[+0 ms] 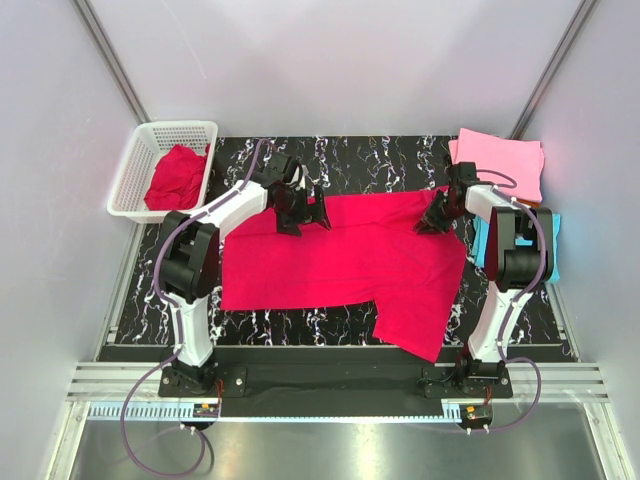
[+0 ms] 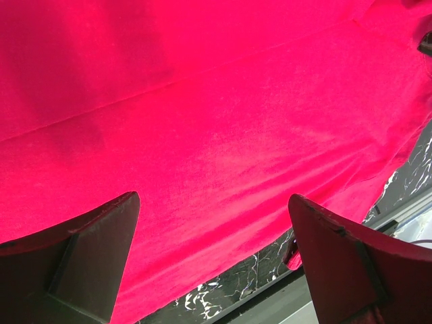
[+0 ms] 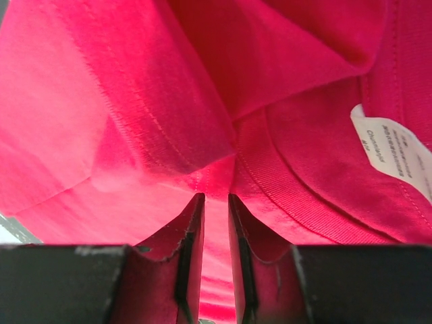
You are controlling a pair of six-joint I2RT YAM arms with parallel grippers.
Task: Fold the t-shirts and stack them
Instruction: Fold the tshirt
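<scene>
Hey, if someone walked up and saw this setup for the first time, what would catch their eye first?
The big crimson t-shirt spread flat across the middle of the black marbled table, with the left arm and right arm reaching onto its far edge. Next comes the white basket at the far left holding a crumpled red shirt. Last is the folded pink shirt at the far right corner.

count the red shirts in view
2: a spread red shirt in the middle, and a crumpled red shirt in the white basket at far left. Others may lie hidden beneath it.
</scene>
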